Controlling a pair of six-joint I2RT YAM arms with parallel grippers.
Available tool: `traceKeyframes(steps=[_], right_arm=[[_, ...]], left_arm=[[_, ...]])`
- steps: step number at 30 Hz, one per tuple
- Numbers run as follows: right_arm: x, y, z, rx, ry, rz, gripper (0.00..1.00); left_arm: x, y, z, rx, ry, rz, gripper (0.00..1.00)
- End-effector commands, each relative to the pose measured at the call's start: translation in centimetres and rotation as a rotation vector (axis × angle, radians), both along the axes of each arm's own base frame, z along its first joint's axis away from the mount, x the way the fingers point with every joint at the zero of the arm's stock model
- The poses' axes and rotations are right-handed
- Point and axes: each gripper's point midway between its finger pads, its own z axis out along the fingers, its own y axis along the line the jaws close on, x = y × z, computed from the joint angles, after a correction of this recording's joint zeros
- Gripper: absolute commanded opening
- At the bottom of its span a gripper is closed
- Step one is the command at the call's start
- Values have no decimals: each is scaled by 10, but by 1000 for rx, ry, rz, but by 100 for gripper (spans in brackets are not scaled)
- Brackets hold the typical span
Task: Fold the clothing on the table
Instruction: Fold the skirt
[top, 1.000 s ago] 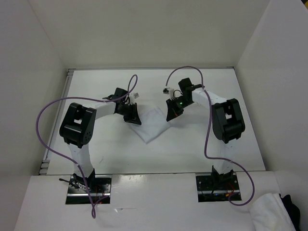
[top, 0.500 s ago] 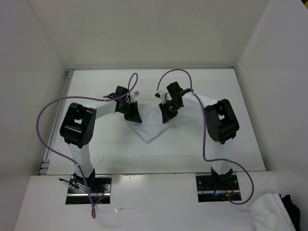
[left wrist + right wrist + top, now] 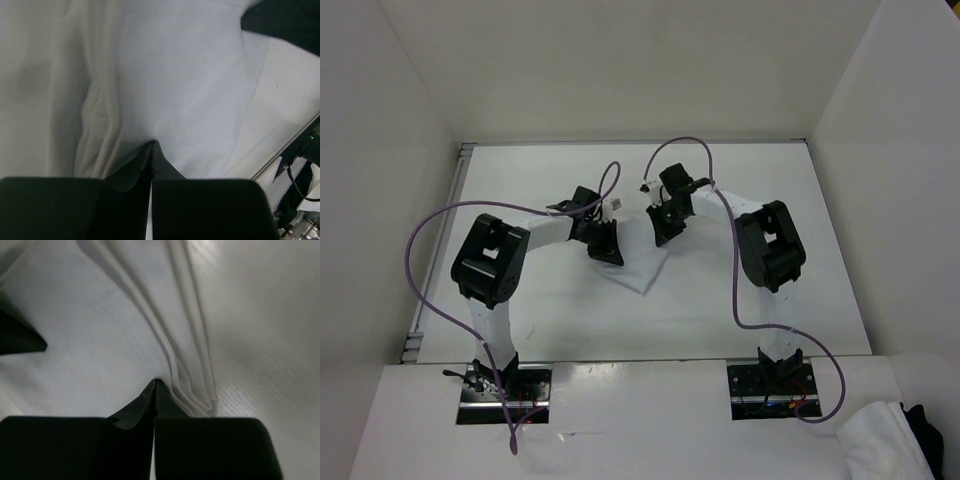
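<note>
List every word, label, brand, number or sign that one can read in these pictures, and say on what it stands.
None can be read.
The clothing is plain white, with no print or tag in view.
The table bears no marking.
The green light on the right arm is a lamp, not a sign.
The base plates show parts too small to read.
</note>
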Motion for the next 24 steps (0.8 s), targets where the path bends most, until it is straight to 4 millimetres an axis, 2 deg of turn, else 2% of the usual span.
traceKeyframes(steps=[1,2,4,5,7,9,12,14,15,16,17,19,20,21,22,23,24], right_arm=[[30,1,-9,-54,-76,-36,0],[40,7,2,-35,-101,-48,0],[47,11,0,-31,-108,-49,0],[58,16,11,-13,-143,-50,0],[63,18,14,-7,-154,-51,0],[70,18,20,12,-171,-57,0],[78,21,42,65,-211,-65,0],[82,10,62,90,-252,-100,0],[84,11,71,109,-274,-112,0],[81,2,72,105,-271,-127,0],[85,-7,94,128,-311,-154,0],[82,-20,106,136,-324,-185,13],[83,-31,127,162,-355,-201,21],[81,-37,137,178,-367,-207,50],[76,-43,139,188,-362,-211,61],[72,-49,162,209,-407,-206,69],[69,-55,165,211,-418,-216,77]], left_arm=[[-28,-8,-26,29,85,-25,3],[-31,-11,-26,30,85,-34,3],[-39,-21,-31,20,92,-59,3],[-43,-23,-34,23,105,-61,3],[-46,-36,-32,10,101,-87,3],[-41,-42,-28,11,85,-92,3],[-36,-46,-26,19,76,-96,6],[-32,-45,-25,37,61,-94,9],[-33,-44,-22,36,60,-94,14],[-28,-41,-18,38,45,-79,18],[-29,-39,-18,43,48,-86,22],[-24,-36,-3,37,13,-71,27],[-20,-35,12,41,-21,-73,28],[-20,-34,18,45,-33,-68,30],[-15,-34,30,45,-69,-67,32],[-12,-29,39,67,-87,-52,36],[-3,-32,69,46,-156,-40,40]])
